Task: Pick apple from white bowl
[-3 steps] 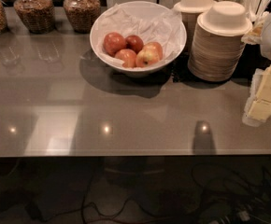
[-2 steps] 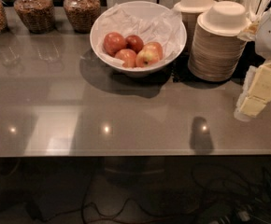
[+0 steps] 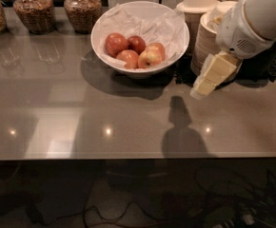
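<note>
The white bowl (image 3: 176, 56), wide and lined with crumpled white paper, stands at the back middle of the grey counter. Several red-yellow apples (image 3: 134, 50) lie in it. My gripper (image 3: 201, 88) hangs from the white arm (image 3: 257, 18) at the right, above the counter. It is to the right of the bowl and a little nearer the front, apart from it and from the apples. It holds nothing that I can see.
Stacks of small beige paper bowls (image 3: 202, 37) stand right behind the gripper at the back right. Three glass jars (image 3: 31, 8) of grain stand along the back left. The counter's front edge (image 3: 128, 158) runs below, with cables on the floor.
My arm and gripper have moved left and further into view, closer to the white bowl. The bowl and apples have not moved.
</note>
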